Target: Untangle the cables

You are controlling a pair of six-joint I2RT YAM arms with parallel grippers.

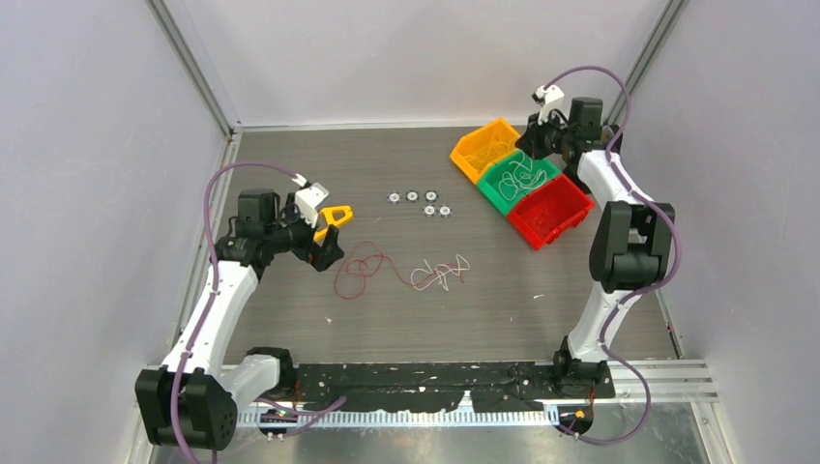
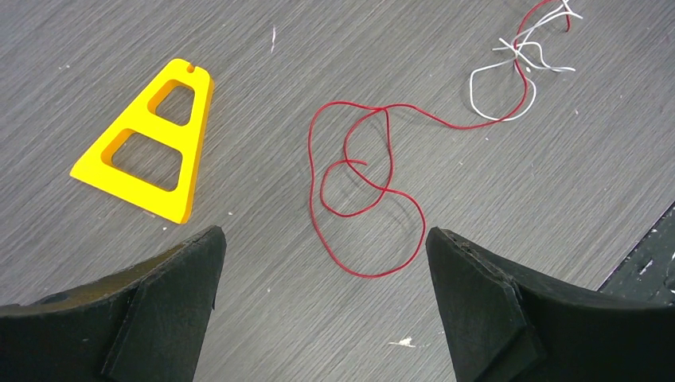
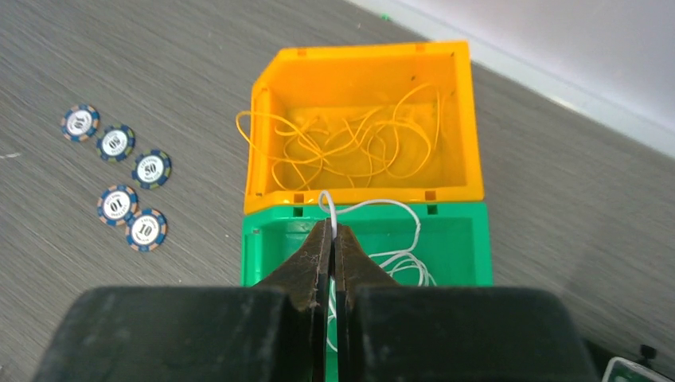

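A red cable point(image 1: 360, 270) lies looped on the table, its far end tangled with white cables point(image 1: 440, 274). In the left wrist view the red loops point(image 2: 362, 179) lie just ahead of my open, empty left gripper point(image 2: 325, 239), with the white tangle point(image 2: 521, 64) farther off. My right gripper point(image 3: 332, 227) is shut on a white cable point(image 3: 382, 208) and holds it over the green bin point(image 3: 470, 239), where more white cable lies. The orange bin point(image 3: 458, 103) holds yellow-orange cables point(image 3: 350, 151).
A yellow triangular frame point(image 2: 151, 147) lies left of the red loops, by the left gripper point(image 1: 329, 246). Several poker chips point(image 1: 419, 202) sit mid-table. The red bin point(image 1: 551, 211) stands next to the green bin point(image 1: 498, 198) and orange bin point(image 1: 483, 145) at the back right.
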